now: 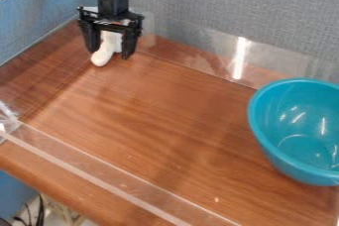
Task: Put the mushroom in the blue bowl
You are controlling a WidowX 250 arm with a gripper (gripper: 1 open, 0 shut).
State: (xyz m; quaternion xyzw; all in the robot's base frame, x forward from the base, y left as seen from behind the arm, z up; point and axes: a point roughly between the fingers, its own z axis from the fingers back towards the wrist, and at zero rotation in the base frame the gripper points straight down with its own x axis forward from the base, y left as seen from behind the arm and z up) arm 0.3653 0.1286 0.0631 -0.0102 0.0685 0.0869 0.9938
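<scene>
The mushroom (102, 56) lies on the wooden table at the back left; its cream-white stem shows and a bit of reddish cap peeks out behind the gripper. My gripper (110, 48) points straight down over it, open, with one black finger on each side of the mushroom. I cannot tell whether the fingers touch it. The blue bowl (302, 129), teal and glossy, sits at the right edge of the table, far from the gripper and with nothing in it.
A grey-blue wall runs along the back, close behind the gripper. A blue box side (34, 22) borders the table's left. Clear plastic strips (79, 166) edge the table's front, and a clear plastic panel (239, 56) stands at the back right.
</scene>
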